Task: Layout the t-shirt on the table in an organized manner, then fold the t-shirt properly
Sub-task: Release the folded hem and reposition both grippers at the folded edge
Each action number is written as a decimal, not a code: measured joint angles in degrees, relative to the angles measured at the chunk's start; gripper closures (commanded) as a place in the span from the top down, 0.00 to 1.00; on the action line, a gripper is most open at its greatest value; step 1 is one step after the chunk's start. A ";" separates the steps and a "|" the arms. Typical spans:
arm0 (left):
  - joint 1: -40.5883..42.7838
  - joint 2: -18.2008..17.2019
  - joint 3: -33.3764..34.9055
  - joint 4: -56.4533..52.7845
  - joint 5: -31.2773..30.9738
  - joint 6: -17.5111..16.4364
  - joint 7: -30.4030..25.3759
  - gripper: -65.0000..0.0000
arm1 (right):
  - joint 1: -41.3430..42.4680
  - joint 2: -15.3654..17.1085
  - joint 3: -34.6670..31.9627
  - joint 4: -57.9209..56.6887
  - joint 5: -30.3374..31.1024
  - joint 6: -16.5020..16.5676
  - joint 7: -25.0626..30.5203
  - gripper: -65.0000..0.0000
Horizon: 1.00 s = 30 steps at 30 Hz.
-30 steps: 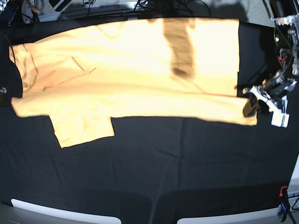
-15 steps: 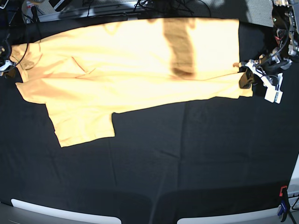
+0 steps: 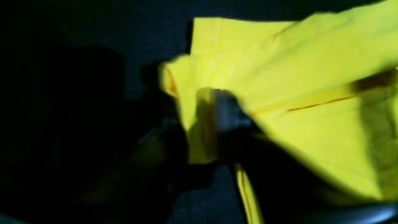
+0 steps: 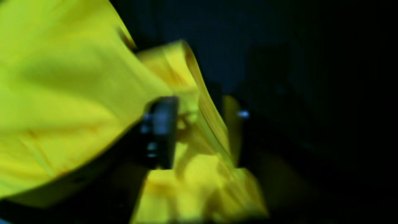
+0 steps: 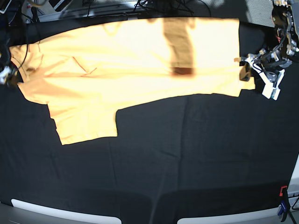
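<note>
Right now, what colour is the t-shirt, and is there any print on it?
The t-shirt is plain light orange-yellow, no print visible; base view shows it best.

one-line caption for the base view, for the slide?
Two grippers, left and right, at opposite ends of the orange-yellow t-shirt on the black table.

left arm's dark gripper [image 5: 256, 74] with white finger pieces | black cables looped along the arm above it | right arm's gripper [image 5: 5, 73] small, dark with pale tip, at frame edge
</note>
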 measured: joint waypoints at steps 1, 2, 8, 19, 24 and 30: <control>0.00 0.00 0.00 0.00 0.07 0.00 -0.24 0.53 | 1.33 0.00 -0.04 0.00 2.25 0.02 -0.02 0.48; 0.00 0.00 0.00 0.00 0.04 -0.02 -1.05 0.55 | 2.95 0.02 -0.26 0.02 3.87 0.04 -0.02 0.48; -0.22 0.02 0.00 0.04 -2.67 -0.20 -7.06 0.55 | 13.31 0.33 -11.13 -0.76 1.01 0.00 -1.16 0.48; -2.40 0.15 0.04 0.24 -3.89 -0.02 -13.38 0.55 | 41.68 0.48 -33.05 -29.14 -9.68 -4.79 0.57 0.48; -3.21 1.95 0.00 0.24 -3.67 0.00 -13.35 0.54 | 51.82 -0.11 -38.45 -43.47 -13.77 -4.76 3.17 0.48; -4.50 4.85 0.00 0.24 -3.80 -0.13 -13.11 0.55 | 54.93 -4.74 -42.32 -52.30 -21.66 -4.83 3.41 0.48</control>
